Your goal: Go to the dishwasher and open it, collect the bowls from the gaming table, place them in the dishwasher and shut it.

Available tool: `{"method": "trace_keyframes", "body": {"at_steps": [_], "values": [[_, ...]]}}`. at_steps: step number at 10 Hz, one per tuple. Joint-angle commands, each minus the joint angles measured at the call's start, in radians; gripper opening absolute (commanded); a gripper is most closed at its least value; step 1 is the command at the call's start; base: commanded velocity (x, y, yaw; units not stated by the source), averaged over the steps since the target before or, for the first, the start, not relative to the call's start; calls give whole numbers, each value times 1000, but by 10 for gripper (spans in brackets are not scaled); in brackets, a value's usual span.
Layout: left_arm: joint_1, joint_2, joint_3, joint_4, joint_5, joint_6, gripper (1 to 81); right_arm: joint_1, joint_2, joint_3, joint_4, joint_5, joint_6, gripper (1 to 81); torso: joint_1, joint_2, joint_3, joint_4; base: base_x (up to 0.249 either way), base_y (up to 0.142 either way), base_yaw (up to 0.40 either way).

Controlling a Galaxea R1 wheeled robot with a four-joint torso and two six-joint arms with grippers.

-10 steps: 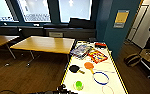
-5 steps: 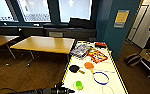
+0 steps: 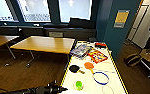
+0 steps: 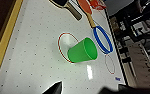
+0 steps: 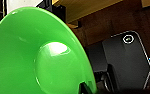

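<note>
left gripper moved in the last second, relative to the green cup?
Yes. In the head view the left gripper has drawn back slightly from the green cup on the white table; the gap between them grew.

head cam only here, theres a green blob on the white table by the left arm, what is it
observer: the left wrist view shows a green cup, and its base sits on the line of a red circle printed on the table
operator: ok and the big bowl, see it anywhere
observer: yes, in the right wrist view a lime green bowl looms close to the camera, whether it's gripped i can't tell
</note>
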Motion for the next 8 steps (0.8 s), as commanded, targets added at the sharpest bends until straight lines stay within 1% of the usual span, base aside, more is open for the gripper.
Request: {"method": "trace_keyframes", "body": {"at_steps": [1, 2, 3, 4, 5, 6, 8], "values": [[-165, 40, -54, -11, 37, 0, 811, 50, -56, 23, -23, -35, -2, 10, 0, 0, 0, 0, 0, 0, 0], [-167, 50, -67, -19, 26, -1, 811, 49, -54, 20, -23, -35, -2, 10, 0, 0, 0, 0, 0, 0, 0], [-167, 49, -67, -42, 11, -19, 811, 50, -50, 14, -21, -35, -2, 10, 0, 0, 0, 0, 0, 0, 0], [-164, 44, -71, -67, -21, -54, 811, 52, -45, 10, -21, -35, 0, 10, 0, 0, 0, 0, 0, 0, 0], [-164, 43, -80, -70, -38, -72, 811, 53, -41, 8, -21, -37, 0, 10, 0, 0, 0, 0, 0, 0, 0], [-164, 47, -100, -70, -38, -81, 811, 53, -39, 7, -21, -37, -1, 10, 0, 0, 0, 0, 0, 0, 0], [-162, 52, -105, -58, -37, -81, 811, 53, -41, 7, -23, -37, 0, 10, 0, 0, 0, 0, 0, 0, 0]]}}
